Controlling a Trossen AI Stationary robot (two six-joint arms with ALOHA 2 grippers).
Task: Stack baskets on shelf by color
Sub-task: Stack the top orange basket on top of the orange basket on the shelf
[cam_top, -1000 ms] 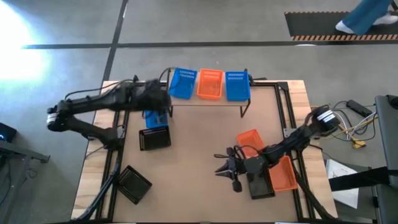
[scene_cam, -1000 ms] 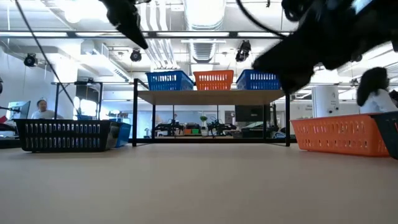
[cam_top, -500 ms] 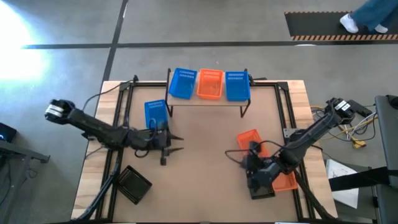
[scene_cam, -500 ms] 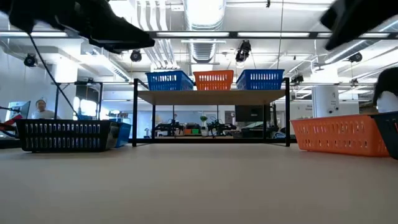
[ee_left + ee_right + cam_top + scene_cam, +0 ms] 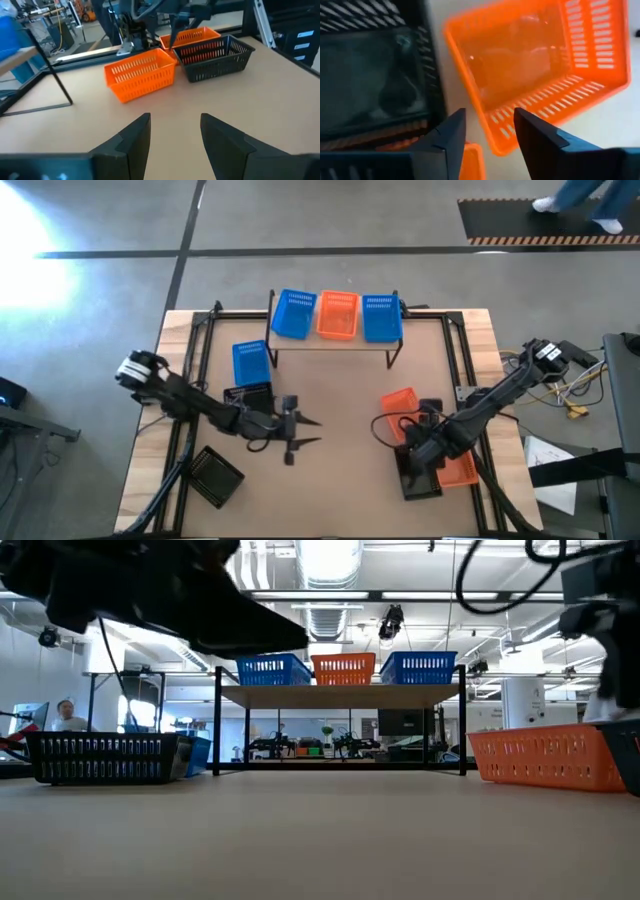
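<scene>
The shelf [image 5: 335,340] stands at the table's far edge and carries a blue basket [image 5: 293,313], an orange basket [image 5: 338,315] and a second blue basket [image 5: 381,317] side by side. On the table's left lie a blue basket [image 5: 250,362] and two black baskets [image 5: 247,395] [image 5: 215,477]. On the right lie two orange baskets [image 5: 403,405] [image 5: 462,468] and a black basket [image 5: 420,482]. My left gripper [image 5: 174,131] hovers open over the middle of the table [image 5: 305,432]. My right gripper [image 5: 487,131] is open above the right-hand group [image 5: 418,452], pointing down between the black basket [image 5: 375,75] and an orange basket [image 5: 540,65].
Bare tabletop [image 5: 340,390] lies between the two groups of baskets, in front of the shelf. Black frame rails [image 5: 195,370] run along both sides of the table. Cables [image 5: 385,425] hang by my right arm. A person walks on the floor beyond the table [image 5: 580,195].
My left gripper has swung from beside the shelf's left end toward the near edge and out to the table's middle. My right gripper has moved toward the table's right edge, from the open tabletop to above the orange and black baskets. No basket has moved.
</scene>
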